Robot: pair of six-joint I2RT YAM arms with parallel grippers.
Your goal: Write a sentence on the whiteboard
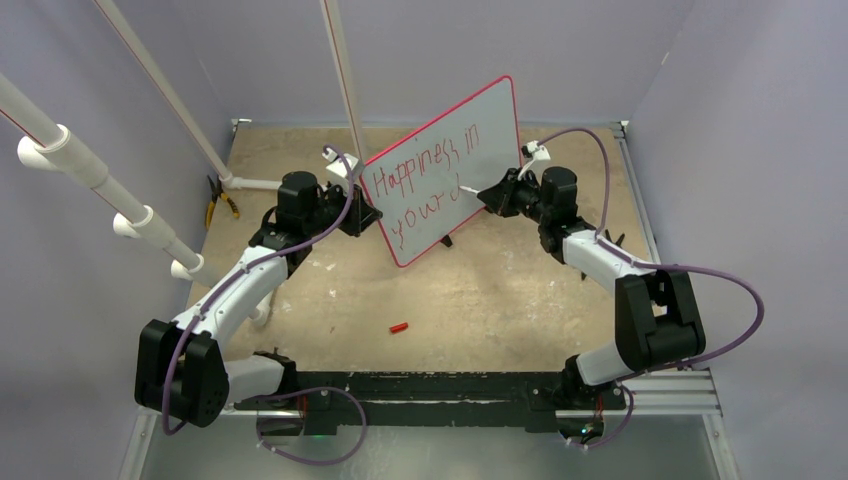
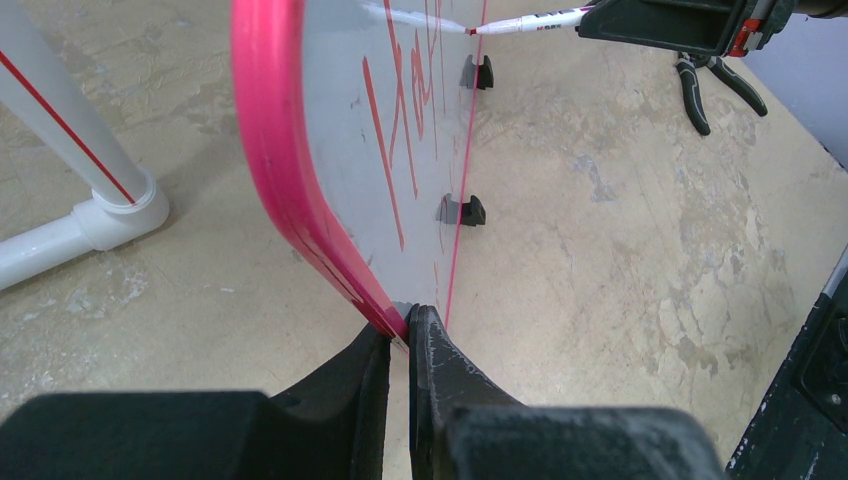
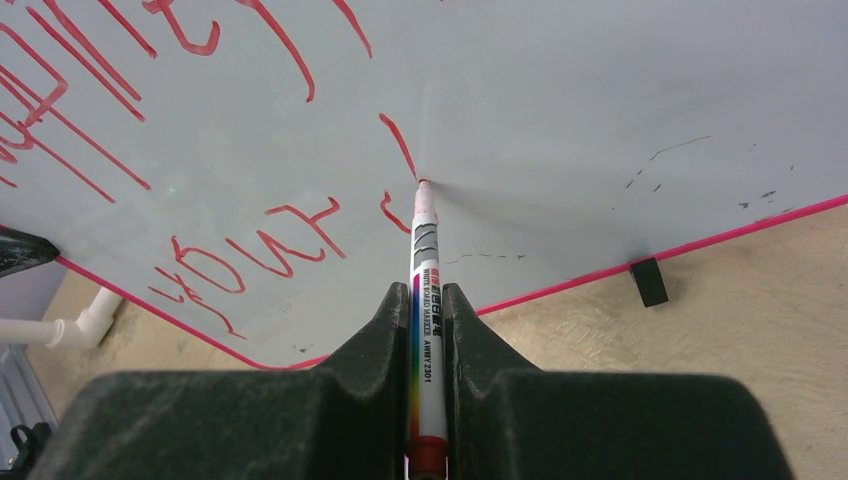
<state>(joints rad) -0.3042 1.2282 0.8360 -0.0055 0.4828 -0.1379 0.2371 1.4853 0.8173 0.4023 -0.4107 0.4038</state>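
Now my left gripper [image 2: 403, 322] pinches the whiteboard [image 1: 478, 125] by its rim to steady it standing on the tabletop [image 1: 480, 290] — my right gripper [image 3: 427, 295] clamps the marker [image 3: 424, 250], tip touching just past "your" in the sentence [image 1: 415, 178].

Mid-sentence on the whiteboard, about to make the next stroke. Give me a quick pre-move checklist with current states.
1. Hold by left gripper on whiteboard rim: ok, shut on the red edge.
2. Hold by right gripper on marker: ok, barrel sits between its jaws.
3. Tip contact: ok, it touches the board at the end of a short red stroke.
4. Writing room beyond the tip: ok, bare surface.
5. Is the sentence finished: not ok, it reads "Happiness in your" plus a started letter.
6. Loose red cap: ok, lies on the table apart from both arms.
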